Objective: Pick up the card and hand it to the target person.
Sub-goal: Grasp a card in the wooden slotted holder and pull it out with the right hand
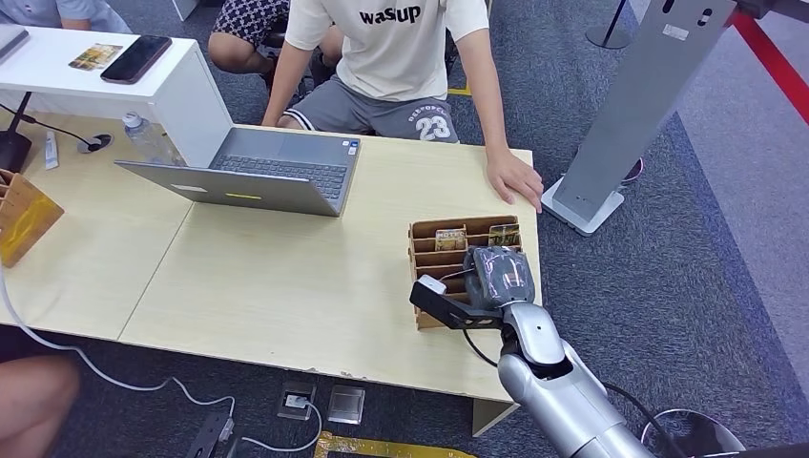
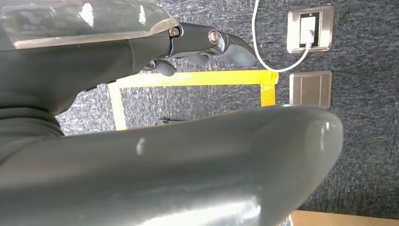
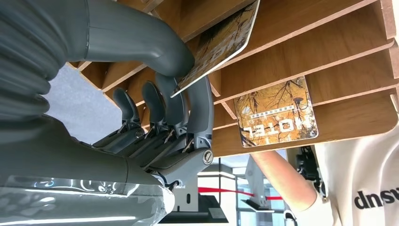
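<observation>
On the worktop [image 1: 286, 277] stands the wooden card rack [image 1: 426, 250]. My right hand [image 3: 155, 117] is inside it, thumb and fingers [image 3: 200, 108] pinching one hotel card [image 3: 221, 44] by its corner. I fear such a thin grip lets the card slip or catch a divider when lifted. Left hand [image 2: 207, 44] hangs curled, holding nothing.

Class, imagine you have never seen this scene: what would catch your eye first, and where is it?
First the robot's right hand at the wooden card rack near the table's right edge, thumb and fingers pinching a hotel card. Then the person in a white shirt seated across the table, and the open laptop mid-table.
</observation>
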`<state>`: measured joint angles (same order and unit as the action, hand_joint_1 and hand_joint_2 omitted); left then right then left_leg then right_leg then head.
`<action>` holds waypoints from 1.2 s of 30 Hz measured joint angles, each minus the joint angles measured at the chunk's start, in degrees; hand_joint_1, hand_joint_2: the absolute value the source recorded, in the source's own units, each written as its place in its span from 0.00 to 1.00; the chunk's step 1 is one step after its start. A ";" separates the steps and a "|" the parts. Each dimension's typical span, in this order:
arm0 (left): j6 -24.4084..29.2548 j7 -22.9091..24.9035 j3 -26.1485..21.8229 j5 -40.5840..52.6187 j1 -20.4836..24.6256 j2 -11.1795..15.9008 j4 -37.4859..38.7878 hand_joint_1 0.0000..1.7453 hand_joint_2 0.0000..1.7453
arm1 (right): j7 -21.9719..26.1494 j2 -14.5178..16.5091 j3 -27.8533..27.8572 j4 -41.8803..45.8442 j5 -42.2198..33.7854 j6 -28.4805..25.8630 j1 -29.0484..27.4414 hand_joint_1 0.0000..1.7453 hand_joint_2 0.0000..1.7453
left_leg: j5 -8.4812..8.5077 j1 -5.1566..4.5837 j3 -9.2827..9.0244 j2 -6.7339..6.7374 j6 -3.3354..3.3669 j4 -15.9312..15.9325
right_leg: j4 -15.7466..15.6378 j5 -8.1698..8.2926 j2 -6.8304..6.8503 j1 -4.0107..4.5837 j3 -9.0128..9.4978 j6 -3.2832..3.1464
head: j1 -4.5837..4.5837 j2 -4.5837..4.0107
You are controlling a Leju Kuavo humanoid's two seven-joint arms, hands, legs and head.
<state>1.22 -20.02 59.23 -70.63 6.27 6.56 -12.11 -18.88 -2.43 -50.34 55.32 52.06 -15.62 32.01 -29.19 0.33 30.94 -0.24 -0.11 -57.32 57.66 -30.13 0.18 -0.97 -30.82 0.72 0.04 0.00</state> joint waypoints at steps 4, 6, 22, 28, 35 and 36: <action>0.00 0.00 0.01 -0.02 0.01 0.00 0.00 0.00 0.00 | 0.04 0.07 0.00 -0.14 0.02 -0.14 0.06 0.85 1.00 | 0.00 0.00 0.00 0.00 0.00 0.00 | 0.00 0.00 0.00 0.00 0.00 0.00 | -0.01 0.00; 0.00 0.00 0.03 -0.01 0.01 0.00 0.00 0.00 0.00 | 0.09 0.11 0.00 -0.20 0.02 -0.16 0.10 0.87 1.00 | 0.00 0.00 0.00 0.00 0.00 0.00 | 0.00 0.00 0.00 0.00 0.00 0.00 | -0.01 0.00; -0.02 -1.30 0.35 0.25 0.06 0.01 0.00 0.00 0.00 | 0.28 0.46 0.02 -0.74 -1.55 -0.81 0.20 0.87 1.00 | 0.00 0.00 0.00 0.00 0.00 0.00 | 0.00 0.00 0.00 0.00 0.00 0.00 | -0.02 0.00; -0.02 -1.29 0.35 -0.13 -0.07 0.08 0.00 0.00 0.00 | -0.11 -0.09 0.40 1.32 -7.11 3.21 0.56 0.87 1.00 | 0.01 0.00 0.00 0.01 -0.01 0.00 | 0.00 0.00 -0.01 0.00 0.00 0.00 | -0.02 0.00; -0.01 -0.64 0.35 -1.02 -0.35 0.29 0.02 0.00 0.00 | -4.36 -3.20 2.37 10.89 -11.13 8.04 1.18 0.87 1.00 | 0.01 0.00 0.02 0.00 -0.01 -0.01 | 0.00 0.00 -0.01 0.00 -0.02 0.00 | -0.01 0.00; 0.00 -0.56 0.35 -1.10 -0.37 0.32 0.01 0.00 0.00 | -4.88 -3.71 2.76 12.60 -11.05 8.40 1.30 0.87 1.00 | 0.01 0.00 0.02 0.00 -0.01 -0.01 | 0.00 0.00 0.00 0.00 -0.03 0.00 | -0.01 0.00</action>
<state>1.22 -20.58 59.58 -71.73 5.91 6.87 -12.10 -23.76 -6.14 -47.58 67.92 41.01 -7.22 33.31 -29.18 0.32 30.96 -0.23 -0.12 -57.33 57.66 -30.13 0.17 -0.97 -30.84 0.72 0.04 0.00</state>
